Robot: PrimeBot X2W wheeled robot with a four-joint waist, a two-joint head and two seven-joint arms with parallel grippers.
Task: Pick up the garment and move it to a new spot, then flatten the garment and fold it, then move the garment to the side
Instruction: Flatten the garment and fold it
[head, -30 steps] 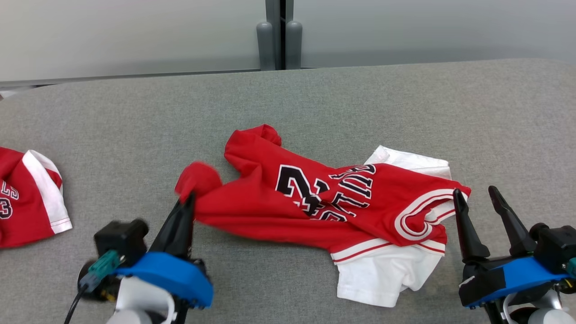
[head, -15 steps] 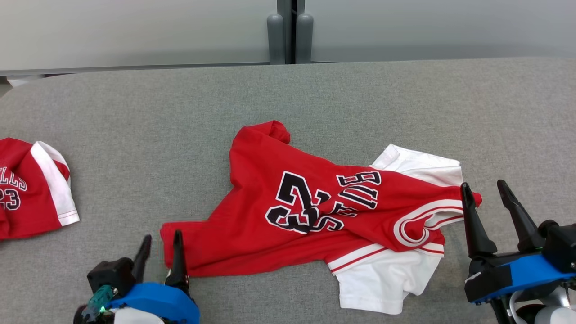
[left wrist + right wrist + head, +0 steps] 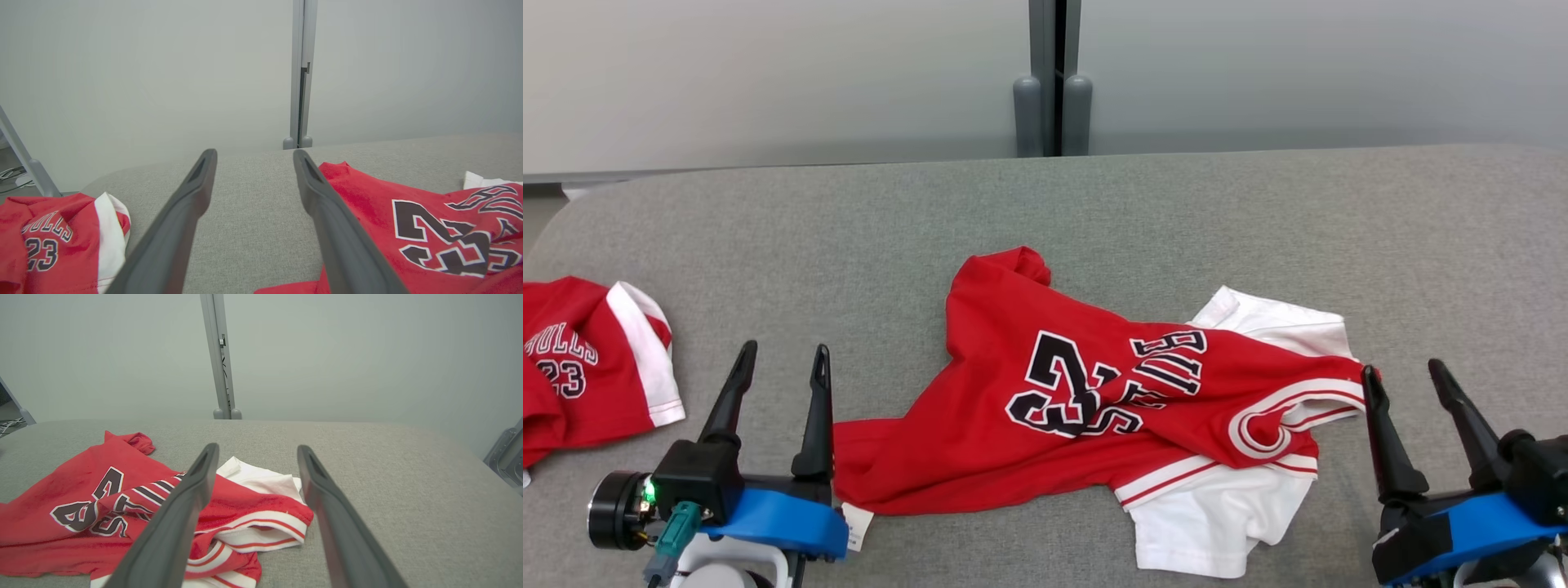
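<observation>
The garment [image 3: 1094, 400], a red shirt w/ a black 23 & white bits, lies crumpled on the grey tabletop [image 3: 849, 229], abt in the mid. White cloth sticks out at the garment's near right & far right. A small white tag [image 3: 858, 518] pokes out at the garment's near left corner.

The left tool [image 3: 784, 349] is just left of the garment, by that corner. Its 2 dark fingers [image 3: 814, 408] stand wide apart w/ just bare tabletop btw them. The finger closest to the garment is just beside the red edge; can't tell if it touches.

The right tool [image 3: 1402, 369] is at the garment's right end. It's wide too & holds nothing. One finger sits right at the garment's red tip, the other is out over bare tabletop.

Well left of the garment lies a 2nd red shirt [image 3: 588, 367] w/ a white stripe & a 23. Far behind the garment a grey post [image 3: 1054, 98] stands on a pale wall [image 3: 768, 82].
</observation>
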